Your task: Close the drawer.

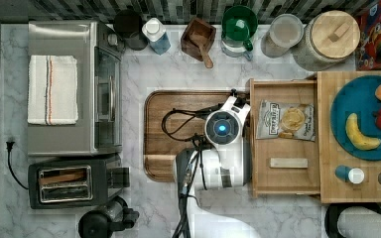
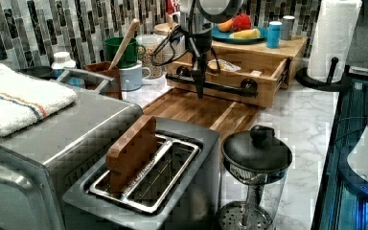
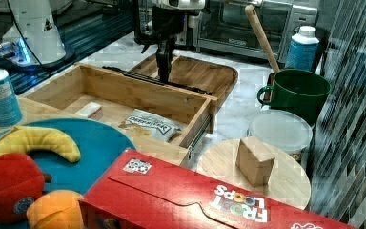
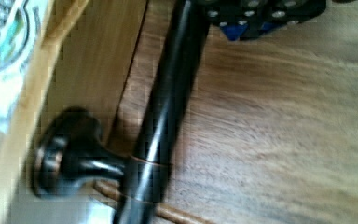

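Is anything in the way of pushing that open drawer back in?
Nothing visible blocks it. The chip bag and small block lie flat inside the drawer, below its sides. The gripper is already at the bar handle.

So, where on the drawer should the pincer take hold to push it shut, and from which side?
Probably the black bar handle on the drawer front. It runs along the front, held off the wood on posts, so fingers fit around it. Come from above, over the cutting board; the pincer hangs there at the bar.
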